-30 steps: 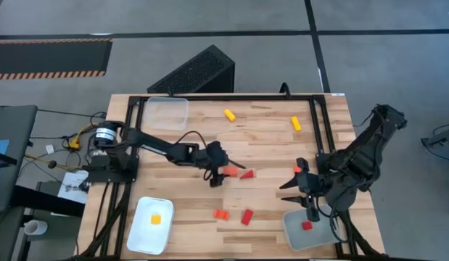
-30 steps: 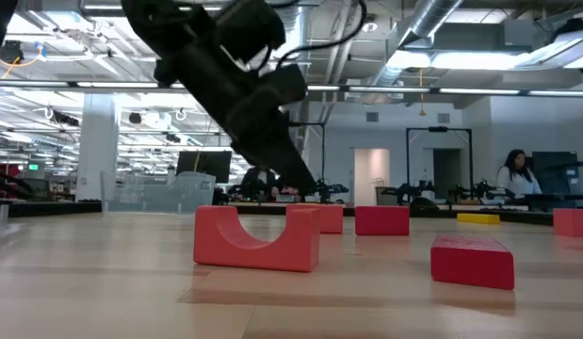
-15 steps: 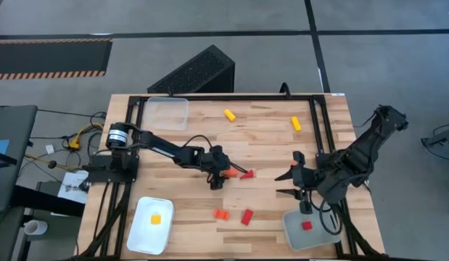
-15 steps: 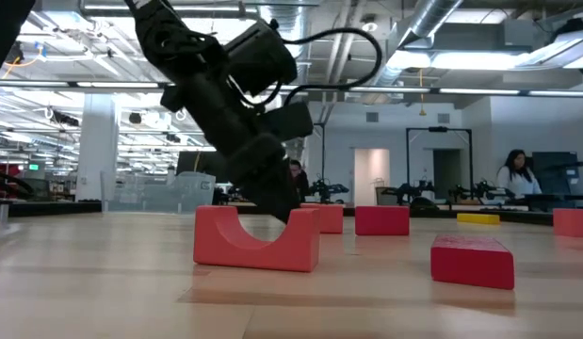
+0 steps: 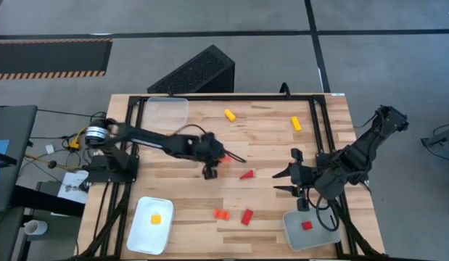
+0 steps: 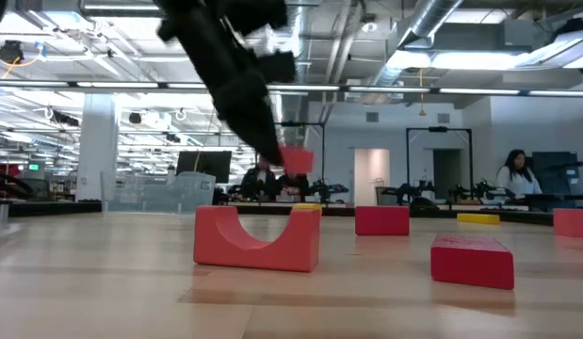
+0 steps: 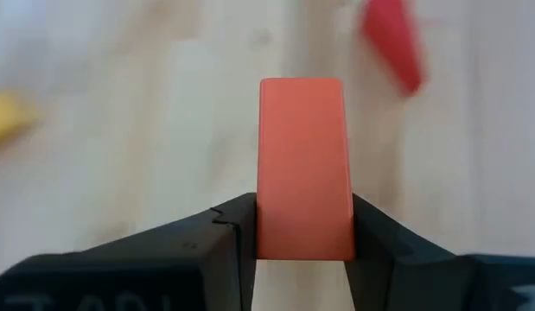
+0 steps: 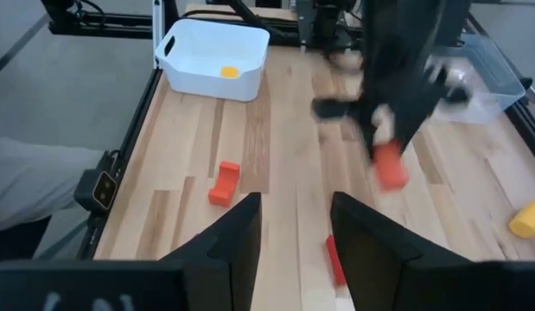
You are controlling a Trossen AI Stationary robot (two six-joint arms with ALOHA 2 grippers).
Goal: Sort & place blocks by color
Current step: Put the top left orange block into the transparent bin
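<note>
Near the wooden table's (image 5: 268, 138) middle, the left gripper (image 7: 303, 233) pinches a small orange rectangular block (image 7: 302, 164), lifted off the surface. Farther right, the right gripper (image 8: 289, 229) hovers, fingers spread and empty.

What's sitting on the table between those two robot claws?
From above, one small red wedge block lies on bare wood between the left gripper, which holds an orange block, and the empty right gripper.

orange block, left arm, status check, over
Left gripper shut on orange block, lifted off table. Right gripper open, empty, waiting near its tray. Nothing in the way.
</note>
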